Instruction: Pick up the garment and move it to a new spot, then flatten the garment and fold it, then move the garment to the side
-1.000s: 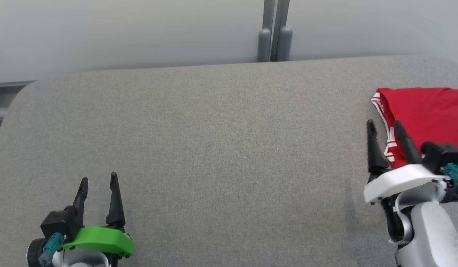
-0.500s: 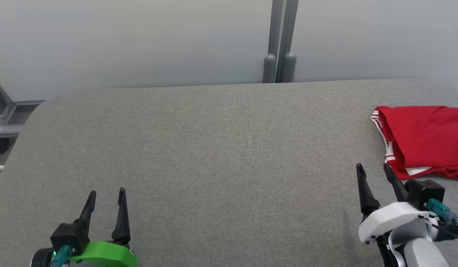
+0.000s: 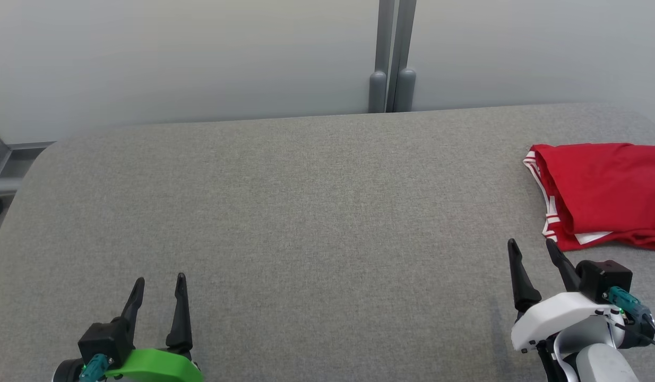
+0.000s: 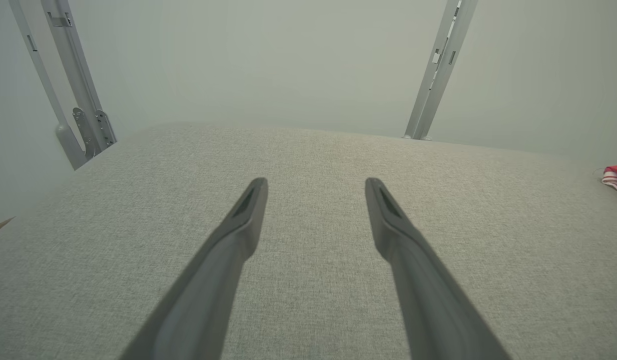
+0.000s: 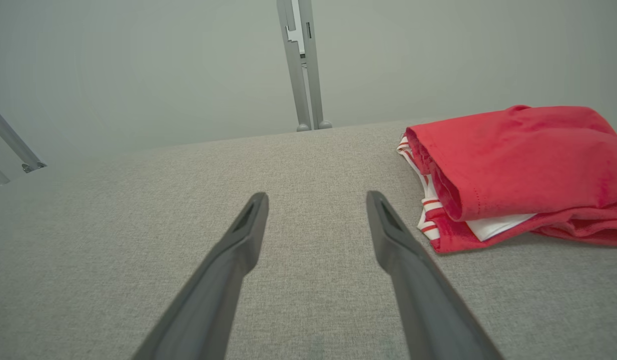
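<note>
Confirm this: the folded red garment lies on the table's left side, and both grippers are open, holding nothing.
Wrong on the side. The head view shows the garment on the table's right side, just beyond the right gripper. The rest stands: it is red and folded, and the left gripper and the right gripper are both open, holding nothing.

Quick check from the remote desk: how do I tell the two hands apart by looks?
The left hand has a green shell; the right hand a white shell, a dark cable and pale forearm. Both have two long, dark, tapered fingers, a black block and teal plug.
</note>
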Controlling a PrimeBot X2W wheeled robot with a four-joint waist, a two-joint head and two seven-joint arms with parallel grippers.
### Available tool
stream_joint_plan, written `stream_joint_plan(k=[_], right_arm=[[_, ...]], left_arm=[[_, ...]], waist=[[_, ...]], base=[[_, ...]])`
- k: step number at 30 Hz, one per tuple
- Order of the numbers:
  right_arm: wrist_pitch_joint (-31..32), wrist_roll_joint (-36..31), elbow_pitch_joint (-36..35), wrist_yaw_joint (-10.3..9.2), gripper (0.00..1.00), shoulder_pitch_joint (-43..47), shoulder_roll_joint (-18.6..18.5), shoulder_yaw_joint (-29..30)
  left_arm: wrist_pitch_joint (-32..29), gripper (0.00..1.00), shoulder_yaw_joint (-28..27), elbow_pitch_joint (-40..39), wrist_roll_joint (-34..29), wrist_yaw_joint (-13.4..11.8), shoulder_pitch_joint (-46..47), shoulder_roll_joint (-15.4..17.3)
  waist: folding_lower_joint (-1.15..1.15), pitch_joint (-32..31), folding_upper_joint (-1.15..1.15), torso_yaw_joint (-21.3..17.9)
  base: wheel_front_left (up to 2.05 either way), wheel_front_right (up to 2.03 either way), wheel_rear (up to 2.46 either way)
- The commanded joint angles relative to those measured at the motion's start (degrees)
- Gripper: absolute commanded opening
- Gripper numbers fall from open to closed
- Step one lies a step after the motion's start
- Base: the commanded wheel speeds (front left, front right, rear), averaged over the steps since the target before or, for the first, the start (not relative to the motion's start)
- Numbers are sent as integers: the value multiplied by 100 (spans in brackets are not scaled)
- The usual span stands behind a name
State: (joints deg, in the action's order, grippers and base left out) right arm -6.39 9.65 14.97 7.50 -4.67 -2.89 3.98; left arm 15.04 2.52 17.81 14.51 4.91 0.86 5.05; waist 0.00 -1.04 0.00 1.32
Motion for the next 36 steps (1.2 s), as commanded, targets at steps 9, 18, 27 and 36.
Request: stream_joint_plan(k=[9, 18, 27, 36], right_arm=[[34, 152, 35, -4, 100, 35, -4, -27], [39, 149, 122, 0, 0, 11, 14, -36], [156, 810, 258, 0, 0, 117, 46, 18], [232, 1759, 117, 0, 0, 168, 39, 26]], left_arm=[[14, 100, -65, -26, -58, 49, -33, -29], [-21, 0, -101, 106, -28, 43, -10, -62], [-274, 0, -168, 271, 599, 60, 25, -98], [-537, 0, -241, 202, 1502, 86, 121, -113]], waist=[[0, 18, 0, 14], [0, 23, 0, 21], [0, 27, 0, 14], [0, 34, 0, 3]], base=[[0, 0, 0], [0, 0, 0], [0, 0, 0], [0, 0, 0]])
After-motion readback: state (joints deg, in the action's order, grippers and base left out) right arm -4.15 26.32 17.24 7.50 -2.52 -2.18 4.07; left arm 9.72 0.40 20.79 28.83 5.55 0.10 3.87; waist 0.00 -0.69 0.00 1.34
